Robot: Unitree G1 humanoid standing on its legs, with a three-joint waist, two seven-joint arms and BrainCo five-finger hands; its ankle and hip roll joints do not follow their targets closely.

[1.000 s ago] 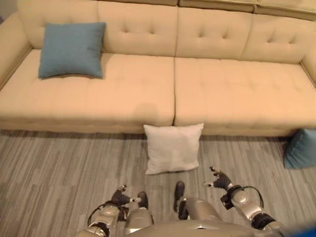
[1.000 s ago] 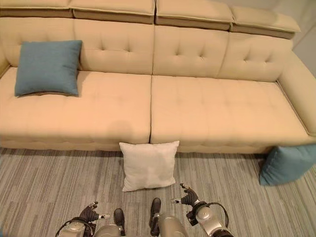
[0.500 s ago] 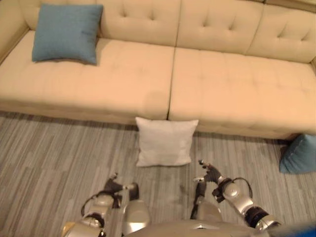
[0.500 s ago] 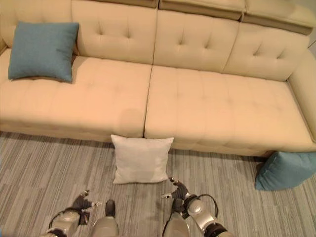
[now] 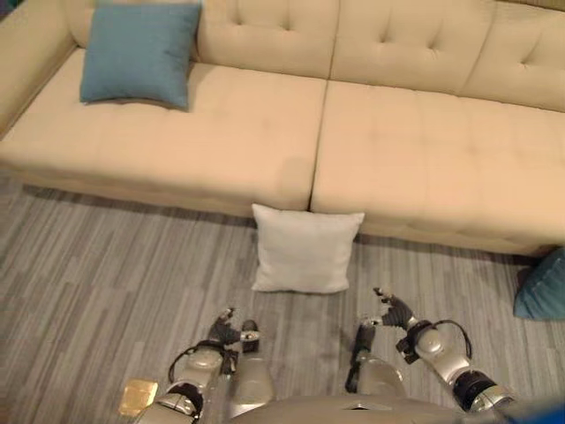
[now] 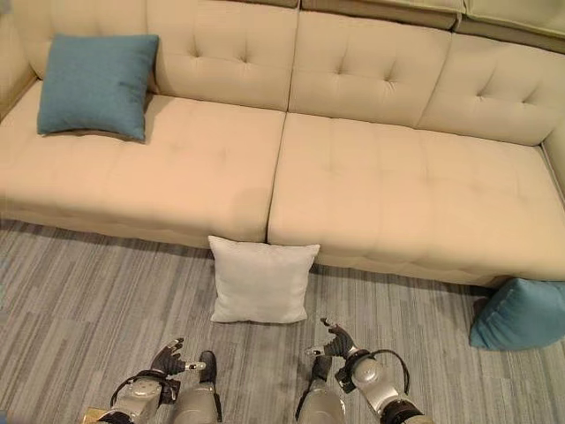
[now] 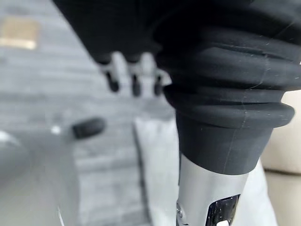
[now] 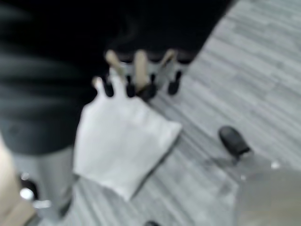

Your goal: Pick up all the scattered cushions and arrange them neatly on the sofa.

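A blue cushion (image 6: pixel 95 84) leans against the backrest at the left end of the beige sofa (image 6: pixel 380 194), its lower edge on the seat. Below it, at the bottom edge of the left eye view, a small tan patch (image 5: pixel 139 397) lies on the grey striped floor (image 6: pixel 79 291) just beside the left forearm. The left hand (image 6: pixel 168 360) is held low, close to the body, short of the cushions, wrist slightly bent and dark-tipped fingers loosely spread; it holds nothing. Its wrist view shows the fingers (image 7: pixel 133 82) relaxed over the floor, with the white cushion's edge past them.

The white cushion (image 6: pixel 261 281) sits propped up on the floor, its top edge touching the sofa's front at the seam between the two seat sections.

The right hand (image 6: pixel 337 341) reaches forward from the lower right, a little further than the left, fingers parted and empty, near the white cushion's lower right corner but apart from it. In its wrist view the fingers (image 8: pixel 141 75) hang extended over that cushion (image 8: pixel 120 141).

At the far right, a second blue cushion (image 6: pixel 521 314) sits on the floor against the sofa's base.
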